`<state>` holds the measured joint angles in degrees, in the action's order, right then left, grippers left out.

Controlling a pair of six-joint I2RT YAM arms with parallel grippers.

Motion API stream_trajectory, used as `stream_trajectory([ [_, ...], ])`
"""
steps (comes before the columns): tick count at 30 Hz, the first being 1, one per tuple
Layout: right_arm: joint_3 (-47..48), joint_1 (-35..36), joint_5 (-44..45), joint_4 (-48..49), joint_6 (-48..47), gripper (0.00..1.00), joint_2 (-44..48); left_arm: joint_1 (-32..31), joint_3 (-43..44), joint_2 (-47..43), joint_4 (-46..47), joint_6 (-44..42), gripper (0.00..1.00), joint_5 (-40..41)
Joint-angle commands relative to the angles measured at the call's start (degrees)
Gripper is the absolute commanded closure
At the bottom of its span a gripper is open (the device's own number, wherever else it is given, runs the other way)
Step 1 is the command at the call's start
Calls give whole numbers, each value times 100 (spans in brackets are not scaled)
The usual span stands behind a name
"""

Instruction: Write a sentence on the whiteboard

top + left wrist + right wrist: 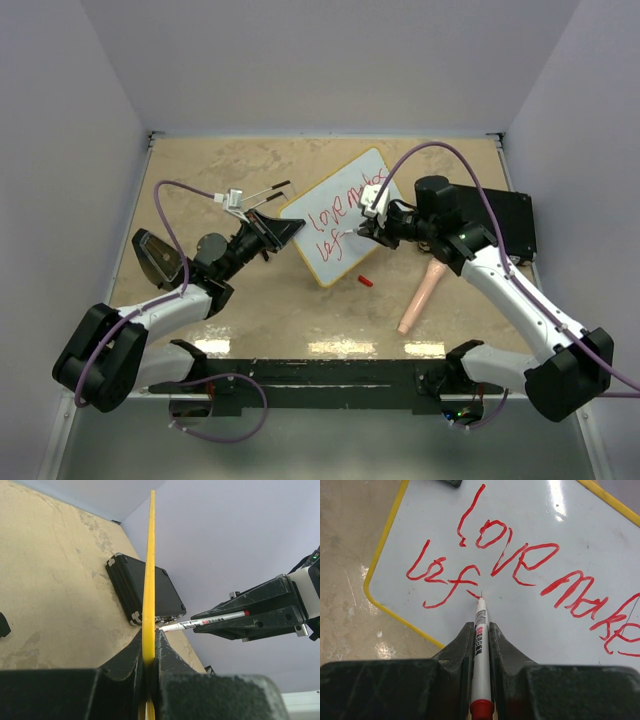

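At the tip of my right gripper [480, 631], clenched on the marker [481, 612], the whiteboard [530, 525] lay straight ahead. The nib touched its face just past the unfinished second line of the sentence [520, 560]. Both red lines ran off to my right, so I judged the next stroke went that way, into bare white. My left gripper [149, 642] was clamped on the board's yellow edge, steadying it over the table [250, 310].
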<state>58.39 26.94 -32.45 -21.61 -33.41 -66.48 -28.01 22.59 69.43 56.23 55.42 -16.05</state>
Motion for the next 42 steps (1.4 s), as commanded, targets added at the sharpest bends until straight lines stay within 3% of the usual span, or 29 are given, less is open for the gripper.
stream_trajectory([
  [1,137,-40,151,288,132,100,-128,6,167,-96,1092,171,100,-47],
  [16,94,-31,-165,473,256,100,-102,6,193,9,1189,206,100,-91],
  [28,50,-4,-693,25,-95,100,-173,15,211,9,1189,206,100,-91],
  [42,-100,-22,-157,-213,-202,100,-76,41,211,-105,1083,153,100,-100],
])
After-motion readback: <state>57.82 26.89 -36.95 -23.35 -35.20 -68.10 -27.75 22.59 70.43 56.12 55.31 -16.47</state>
